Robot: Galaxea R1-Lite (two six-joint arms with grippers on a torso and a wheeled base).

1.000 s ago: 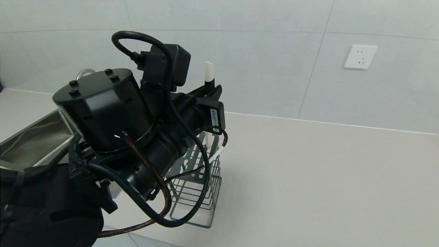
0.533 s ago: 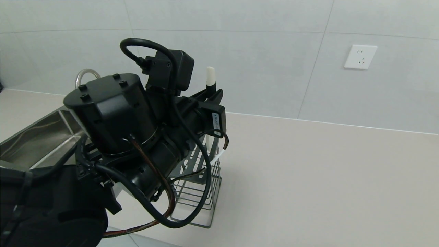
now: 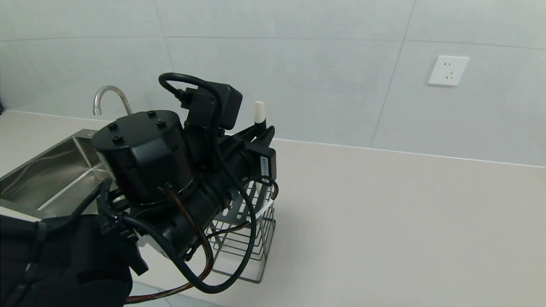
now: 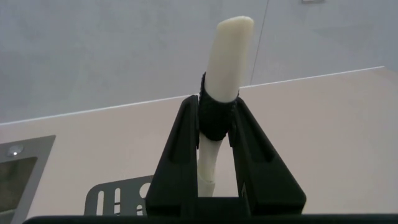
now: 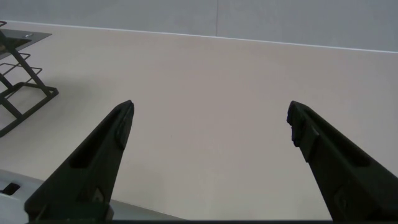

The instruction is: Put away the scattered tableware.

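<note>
Pale beige countertop [image 3: 384,204]. Standing on it: a grey wire rack [image 3: 262,238]. Sunk into it just beside the rack: a steel sink [image 3: 47,175] with a curved tap [image 3: 106,91].

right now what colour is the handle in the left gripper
Cream-white rounded handle, best in left wrist view.

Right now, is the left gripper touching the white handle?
Touching. Left wrist view: the left gripper clamps the white handle from both sides, no gap.

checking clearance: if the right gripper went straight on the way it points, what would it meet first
Likely the wall behind the countertop; nothing else lies ahead of the right gripper, though depth is unclear.
</note>
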